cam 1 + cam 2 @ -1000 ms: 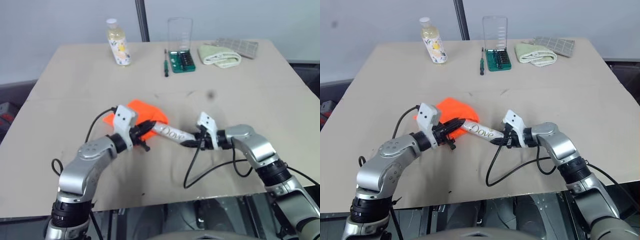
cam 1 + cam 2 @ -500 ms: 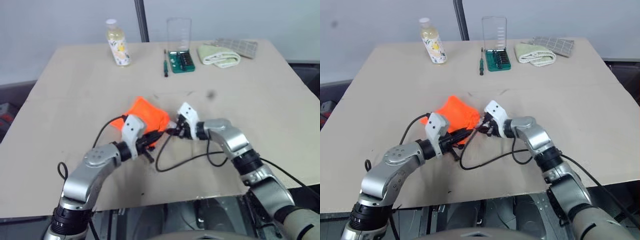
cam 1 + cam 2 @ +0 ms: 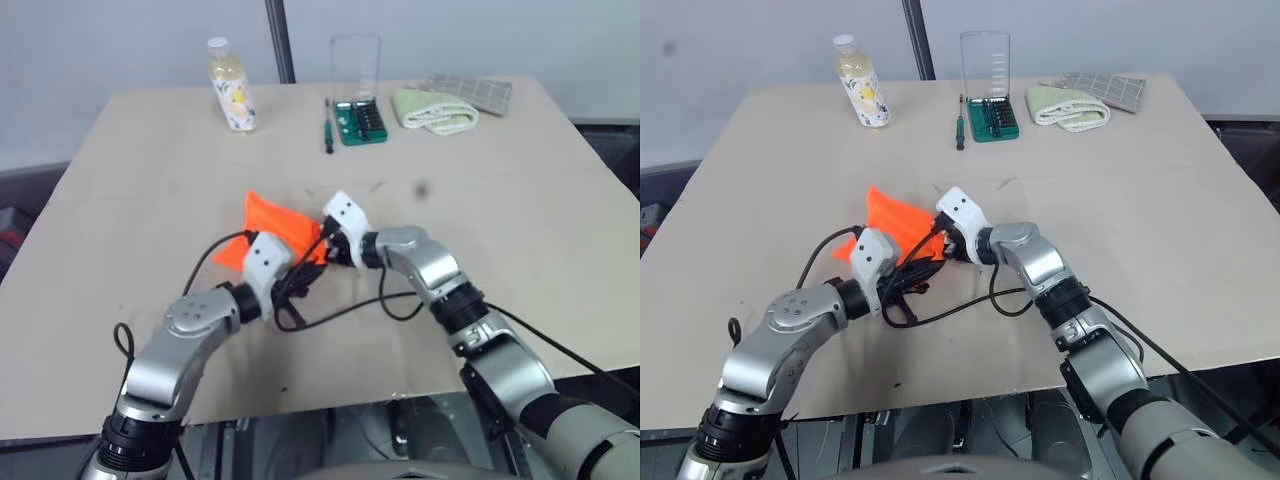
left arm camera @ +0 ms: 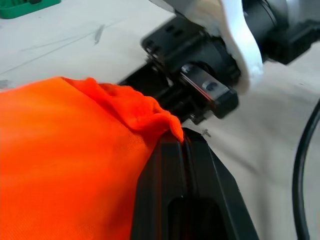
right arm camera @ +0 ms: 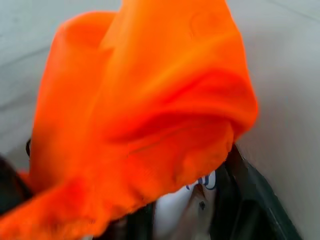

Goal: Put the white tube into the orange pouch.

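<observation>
The left gripper [image 4: 182,150] has its two black fingers pressed tight together, and a fold of the orange pouch [image 3: 275,225] is pinched right at their tips, holding the fabric lifted off the table [image 3: 520,200]. From the head cameras the pouch stands up in a peak between the two arms, near the middle of the tabletop.

The right gripper [image 5: 200,210] is pushed in against the pouch from the other side. Its fingers stand apart, and between them sits the white tube [image 5: 182,207], with a bit of dark print showing just under the orange hem. The fabric drapes over the tube's far end, so the tube sits at the pouch's mouth, partly covered; whether the fingers actually press on the tube cannot be told. In the left wrist view, the right gripper's black body sits just beyond the pouch edge, very near the left fingertips.

Count along the far edge: one bottle [image 3: 229,84] with a yellow-patterned label, one screwdriver [image 3: 327,137], one green bit set [image 3: 360,120] with its clear lid up, one pale green folded cloth [image 3: 435,110], one grey checked cloth [image 3: 475,92]. One pouch, one tube.
</observation>
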Controlling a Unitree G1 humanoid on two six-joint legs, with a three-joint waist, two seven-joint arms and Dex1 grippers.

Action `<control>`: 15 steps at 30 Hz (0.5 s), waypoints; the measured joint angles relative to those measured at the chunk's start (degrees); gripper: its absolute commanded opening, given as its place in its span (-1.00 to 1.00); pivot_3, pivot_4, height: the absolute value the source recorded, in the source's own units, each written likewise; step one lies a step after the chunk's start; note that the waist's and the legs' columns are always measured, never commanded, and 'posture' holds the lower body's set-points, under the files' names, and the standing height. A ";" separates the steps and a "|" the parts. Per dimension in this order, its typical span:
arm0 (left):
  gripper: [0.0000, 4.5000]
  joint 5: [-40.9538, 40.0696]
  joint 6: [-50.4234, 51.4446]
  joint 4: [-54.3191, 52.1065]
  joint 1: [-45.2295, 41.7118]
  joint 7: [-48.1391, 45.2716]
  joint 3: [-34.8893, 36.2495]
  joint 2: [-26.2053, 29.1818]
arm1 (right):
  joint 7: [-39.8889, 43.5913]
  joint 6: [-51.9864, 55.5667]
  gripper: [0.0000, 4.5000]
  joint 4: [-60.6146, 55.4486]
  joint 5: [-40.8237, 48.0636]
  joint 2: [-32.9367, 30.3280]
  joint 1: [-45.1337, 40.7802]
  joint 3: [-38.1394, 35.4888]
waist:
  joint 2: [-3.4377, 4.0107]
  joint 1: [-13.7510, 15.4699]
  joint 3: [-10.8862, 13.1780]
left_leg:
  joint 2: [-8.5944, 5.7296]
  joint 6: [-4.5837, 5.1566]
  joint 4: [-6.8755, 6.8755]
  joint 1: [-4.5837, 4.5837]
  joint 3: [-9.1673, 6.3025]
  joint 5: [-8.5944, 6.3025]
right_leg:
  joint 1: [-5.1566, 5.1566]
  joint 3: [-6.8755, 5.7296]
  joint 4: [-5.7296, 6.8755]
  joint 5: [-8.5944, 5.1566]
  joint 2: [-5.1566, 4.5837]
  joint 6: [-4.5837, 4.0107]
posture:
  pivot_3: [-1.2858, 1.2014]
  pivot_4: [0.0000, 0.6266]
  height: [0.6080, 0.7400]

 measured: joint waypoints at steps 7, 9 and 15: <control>-1.00 -0.61 1.27 4.45 -3.17 0.81 1.39 -1.17 | -2.86 -1.89 0.98 1.58 1.00 1.50 -0.98 -4.90 | 0.01 0.03 0.00 | -0.02 -0.01 0.00 -0.02 -0.05 0.01 | 0.00 -0.03 0.00 0.00 -0.01 0.00 | 0.03 -0.52 1.00; -1.00 -1.54 3.00 7.15 -4.84 1.71 1.62 -2.56 | 0.45 -0.88 0.98 -3.59 1.70 -1.19 1.47 -3.89 | 0.01 0.24 0.00 | -0.04 -0.01 0.01 -0.05 -0.07 0.01 | 0.00 -0.06 -0.01 0.00 -0.03 0.00 | 0.03 -0.52 1.00; -1.00 -2.71 5.28 11.52 -9.19 5.37 3.37 -5.74 | 11.02 3.97 0.98 -15.97 5.12 -10.51 8.82 -1.09 | -0.01 0.12 -0.01 | -0.01 0.00 0.01 -0.05 -0.07 0.00 | -0.01 -0.08 -0.01 0.00 -0.02 0.01 | 0.03 -0.52 1.00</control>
